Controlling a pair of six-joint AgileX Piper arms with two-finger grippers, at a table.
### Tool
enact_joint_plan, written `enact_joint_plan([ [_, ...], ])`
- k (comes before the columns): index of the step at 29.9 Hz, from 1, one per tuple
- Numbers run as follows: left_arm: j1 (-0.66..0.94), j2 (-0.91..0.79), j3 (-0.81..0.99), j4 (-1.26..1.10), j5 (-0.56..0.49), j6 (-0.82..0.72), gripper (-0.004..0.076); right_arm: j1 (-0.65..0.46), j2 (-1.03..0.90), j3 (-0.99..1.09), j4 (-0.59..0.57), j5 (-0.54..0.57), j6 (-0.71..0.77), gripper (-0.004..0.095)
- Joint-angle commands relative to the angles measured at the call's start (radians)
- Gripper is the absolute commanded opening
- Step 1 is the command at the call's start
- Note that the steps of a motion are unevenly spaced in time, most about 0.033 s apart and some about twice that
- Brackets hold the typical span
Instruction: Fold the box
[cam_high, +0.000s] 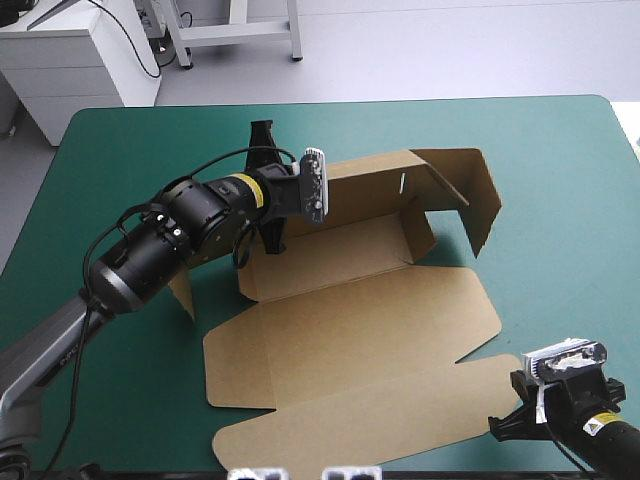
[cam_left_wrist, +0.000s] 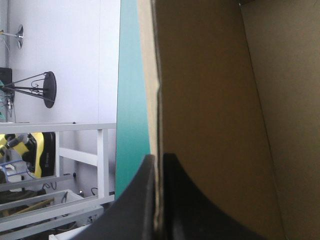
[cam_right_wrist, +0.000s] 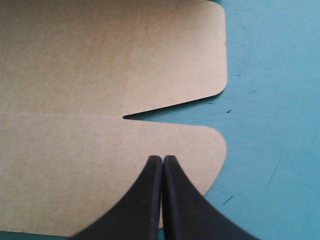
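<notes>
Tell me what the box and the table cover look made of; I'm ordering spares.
The box: brown corrugated board, matte; faint ribbing and a layered cut edge show. The teal-green cover: probably a smooth rubber or vinyl mat; fine scratch marks show.

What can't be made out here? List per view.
High view: the left arm covers the box where it is gripped; that spot is hidden.
Left wrist view: the left pincer is shut on a raised board edge; the rest of the box is cut off.
Right wrist view: the right pincer is shut over a flap; touching or hovering cannot be told.
</notes>
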Motion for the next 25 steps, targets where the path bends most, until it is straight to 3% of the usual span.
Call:
enact_joint_plan([
  [1,-0.004,-0.083,0.089,0.059,-0.214,0.031,-0.0009,-0.002,0.013,-0.034,0.02,-0.048,0.005,-0.0014],
  [5,-0.004,-0.1,0.196,0.137,-0.393,0.024,-0.0009,-0.002,0.013,-0.034,0.02,-0.048,0.016,-0.0014],
  [10,-0.002,-0.102,0.283,0.174,-0.508,0.027,-0.0009,-0.002,0.013,-0.043,0.041,-0.065,0.061,-0.0014],
  [19,0.036,-0.102,0.342,0.24,-0.561,-0.03,-0.0008,-0.002,0.046,-0.229,0.146,-0.147,0.091,-0.0014],
  [25,0.052,-0.104,0.344,0.24,-0.559,-0.061,-0.0008,-0.002,0.203,-0.428,0.147,-0.138,0.111,-0.0014],
])
